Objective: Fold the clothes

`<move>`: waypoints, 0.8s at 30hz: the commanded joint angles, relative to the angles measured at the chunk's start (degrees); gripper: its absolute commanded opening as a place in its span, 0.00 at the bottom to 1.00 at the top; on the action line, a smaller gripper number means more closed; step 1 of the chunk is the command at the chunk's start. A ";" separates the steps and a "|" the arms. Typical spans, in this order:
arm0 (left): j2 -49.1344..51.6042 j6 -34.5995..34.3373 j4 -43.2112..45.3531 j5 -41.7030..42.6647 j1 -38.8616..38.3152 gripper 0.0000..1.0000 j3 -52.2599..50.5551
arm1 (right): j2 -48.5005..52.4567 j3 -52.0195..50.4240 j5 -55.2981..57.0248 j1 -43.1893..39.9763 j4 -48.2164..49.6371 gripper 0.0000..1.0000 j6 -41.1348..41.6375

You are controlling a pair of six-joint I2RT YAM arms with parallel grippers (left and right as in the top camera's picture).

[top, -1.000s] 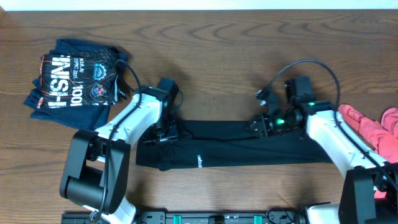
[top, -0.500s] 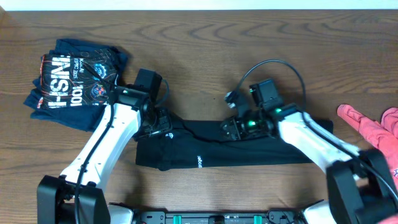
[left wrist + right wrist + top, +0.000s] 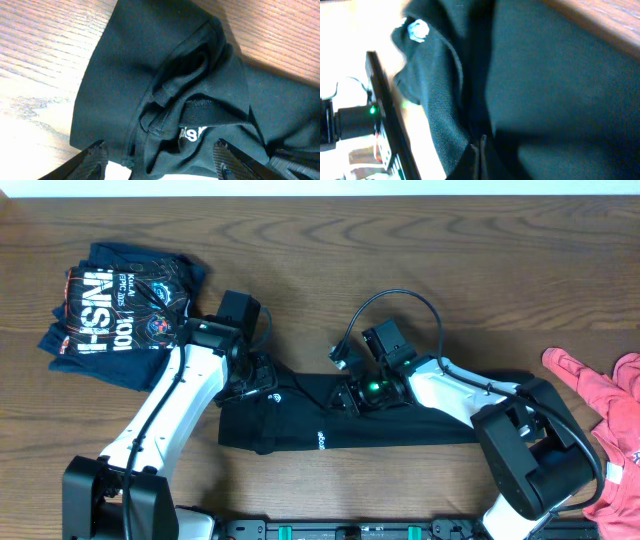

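Overhead: a black T-shirt, folded into a long band, lies mid-desk. The left claw is over its 9 o'clock end and the right claw is on its middle. A navy printed shirt lies at 10 o'clock and a coral-red garment at 3 o'clock.

Left wrist: the claw's tips stand wide apart, gripping nothing, above the rumpled collar and its white label.

Right wrist: the claw is clamped tight, pinching a ridge of the black fabric.
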 commanded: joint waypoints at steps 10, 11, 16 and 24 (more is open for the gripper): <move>0.44 -0.31 0.28 -1.07 0.09 0.73 -1.42 | 0.42 1.27 22.97 -2.29 -11.65 0.01 13.77; 0.44 -0.31 0.24 -1.07 0.04 0.73 -1.42 | 0.44 1.46 21.53 -2.29 -11.37 0.01 12.76; 0.44 -0.26 0.48 -0.83 0.02 0.73 -1.42 | -0.20 4.31 9.35 -2.32 -10.64 0.20 5.25; 0.44 0.42 1.01 0.02 -0.20 0.72 -1.42 | -5.49 8.85 6.51 -2.45 -10.71 0.24 4.09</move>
